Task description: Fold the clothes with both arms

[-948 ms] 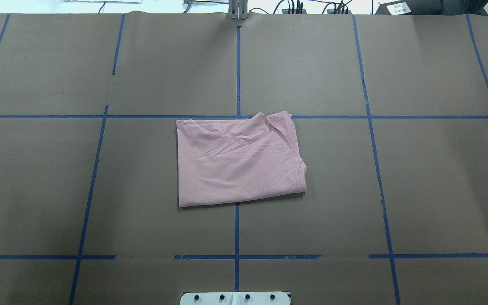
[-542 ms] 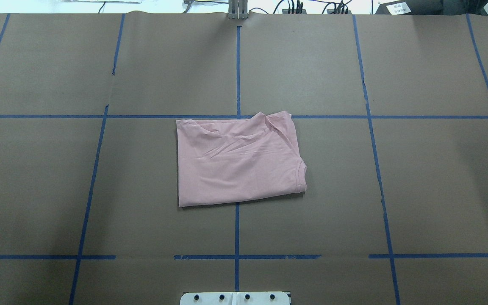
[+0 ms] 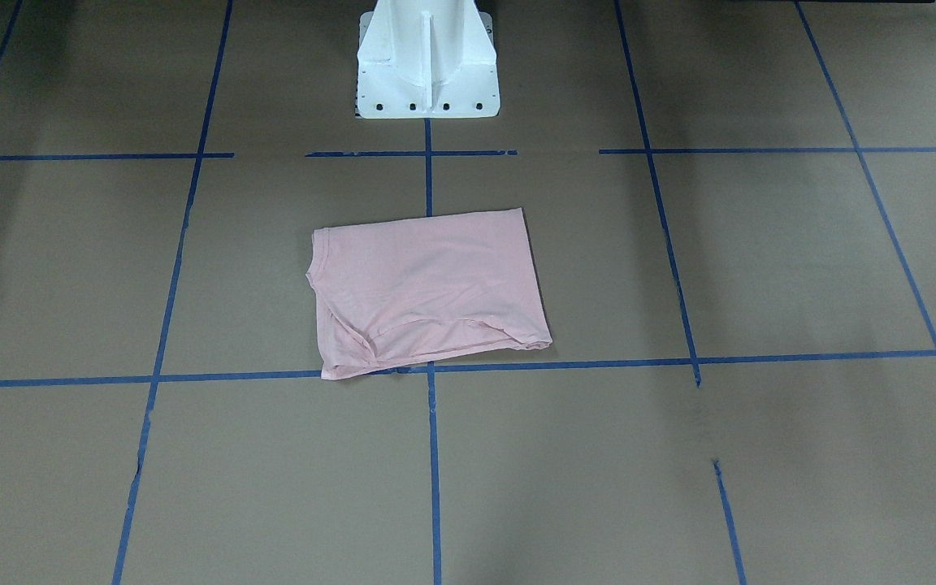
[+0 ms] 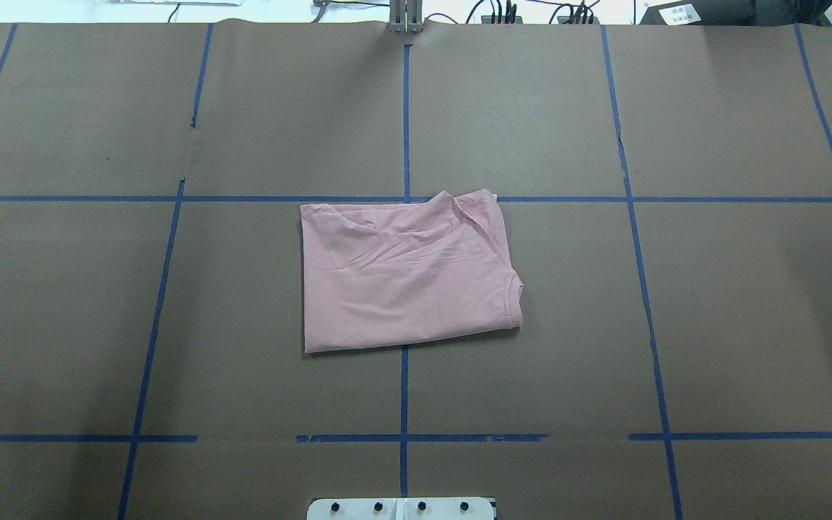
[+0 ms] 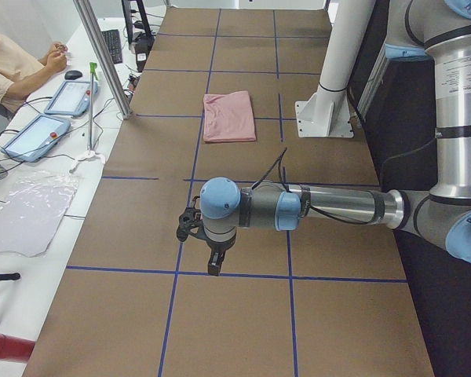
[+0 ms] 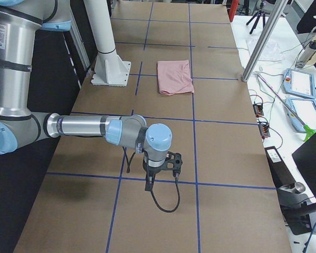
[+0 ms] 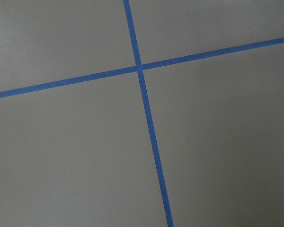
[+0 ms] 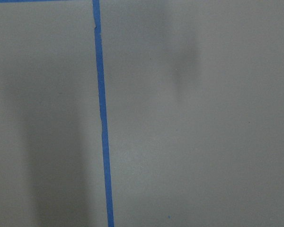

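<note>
The left gripper (image 5: 213,269) hangs over bare bench (image 4: 170,325) with its jaws pointing down and nothing between them. It shows only in a side view, so I cannot tell how far the jaws are parted. The same goes for the right gripper (image 6: 147,187): jaws down, nothing held, opening not readable. A black cable (image 6: 166,204) loops from it above the bench. Under the left jaws lies a crossing of blue tape (image 7: 138,67); under the right jaws runs a single tape line. The shirt (image 4: 405,278) lies well apart from both sets of jaws, folded to a rough rectangle with plain pink up, mid-bench near the pedestal (image 3: 427,57).

Against the earlier overhead pictures, the shirt has not shifted: same outline, same creases.

The left arm (image 5: 337,206) reaches out level and low over the bench, its wrist turned down. The right arm (image 6: 84,126) holds the matching pose at the other end.
</note>
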Robot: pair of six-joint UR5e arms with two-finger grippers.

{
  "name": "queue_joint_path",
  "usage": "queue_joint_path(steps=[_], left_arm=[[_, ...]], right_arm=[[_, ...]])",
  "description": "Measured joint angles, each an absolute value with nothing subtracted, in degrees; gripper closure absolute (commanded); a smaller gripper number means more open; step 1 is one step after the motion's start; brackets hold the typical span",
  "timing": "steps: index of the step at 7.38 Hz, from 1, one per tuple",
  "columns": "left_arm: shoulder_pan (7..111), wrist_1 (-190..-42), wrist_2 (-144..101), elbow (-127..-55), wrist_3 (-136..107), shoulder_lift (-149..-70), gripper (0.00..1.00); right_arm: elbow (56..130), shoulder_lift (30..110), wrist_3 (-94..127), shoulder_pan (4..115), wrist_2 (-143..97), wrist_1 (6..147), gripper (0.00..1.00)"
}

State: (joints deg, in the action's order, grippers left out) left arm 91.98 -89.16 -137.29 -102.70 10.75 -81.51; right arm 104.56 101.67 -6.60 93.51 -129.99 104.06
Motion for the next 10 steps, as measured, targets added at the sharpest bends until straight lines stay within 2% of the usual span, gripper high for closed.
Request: queue_joint_path(steps=[10], left_arm=[[91.8,-91.1,-136.9,-101.5,10.9,-80.8,0.0]], right_arm=[[104.9,101.1,-6.6,93.5,-130.1,104.0,0.0]])
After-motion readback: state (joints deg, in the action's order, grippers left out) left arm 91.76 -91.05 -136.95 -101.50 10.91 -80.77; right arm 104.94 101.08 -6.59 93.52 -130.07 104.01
